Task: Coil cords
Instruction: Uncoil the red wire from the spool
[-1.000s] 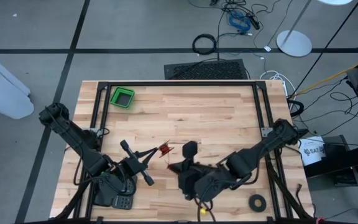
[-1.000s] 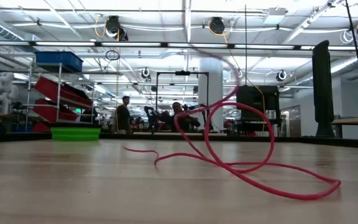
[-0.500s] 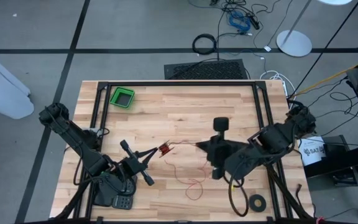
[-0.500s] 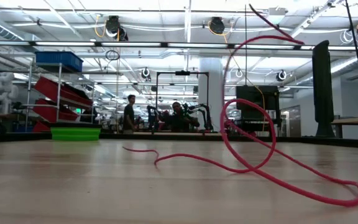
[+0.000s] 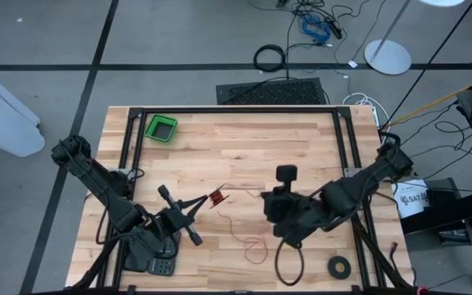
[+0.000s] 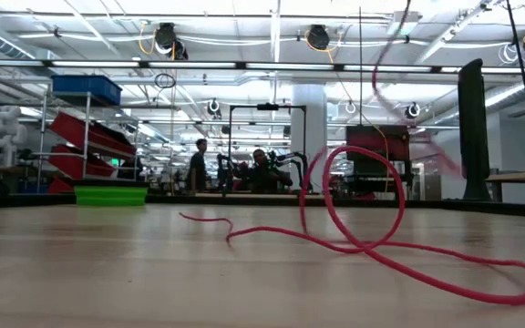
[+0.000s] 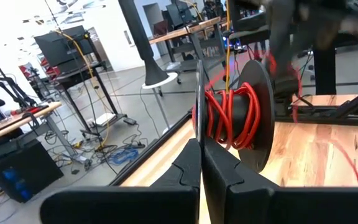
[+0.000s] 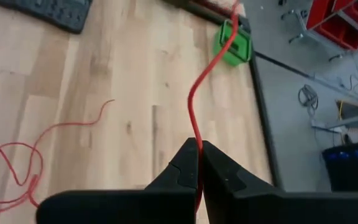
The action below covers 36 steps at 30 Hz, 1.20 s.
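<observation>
Red cord (image 8: 194, 118) runs slack from my closed right jaws (image 8: 197, 152) to the spool (image 7: 232, 118) pinched by its flange in my closed left jaws (image 7: 201, 155). Slack loops lie on the bench (image 5: 244, 143) between. Judgement: keep tension even, feed wraps between the flanges.

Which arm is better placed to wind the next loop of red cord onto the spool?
Right, probably. The right tool pinches the free red cord, while the left tool is occupied gripping the spool.
</observation>
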### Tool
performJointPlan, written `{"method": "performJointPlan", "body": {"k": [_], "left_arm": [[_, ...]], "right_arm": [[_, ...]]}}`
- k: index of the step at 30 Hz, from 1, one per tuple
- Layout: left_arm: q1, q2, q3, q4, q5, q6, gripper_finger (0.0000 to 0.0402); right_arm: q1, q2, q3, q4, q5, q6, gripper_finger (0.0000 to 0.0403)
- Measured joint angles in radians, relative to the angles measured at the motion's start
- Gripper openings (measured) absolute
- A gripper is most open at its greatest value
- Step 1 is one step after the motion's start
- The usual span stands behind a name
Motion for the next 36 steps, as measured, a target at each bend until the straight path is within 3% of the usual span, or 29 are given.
{"method": "performJointPlan", "body": {"k": [4,11,17,21,36], "left_arm": [[0.000,0.000,0.000,0.024,0.000,0.023,0.0004],[0.000,0.000,0.000,0.025,0.000,0.025,0.0004],[0.000,0.000,0.000,0.025,0.000,0.024,0.0004],[0.000,0.000,0.000,0.025,0.000,0.024,0.0004],[0.003,0.000,0.000,0.131,0.000,0.080,0.0004]], "right_arm": [[0.000,-0.020,-0.183,0.214,0.001,0.017,0.0000],[-0.013,-0.023,-0.502,0.794,-0.016,-0.101,0.0000],[-0.066,-0.022,-0.739,1.293,-0.142,-0.185,0.0000],[-0.104,-0.016,-0.835,1.509,-0.244,-0.192,0.0000],[-0.178,-0.014,-0.962,1.562,-0.276,-0.113,0.0001]]}}
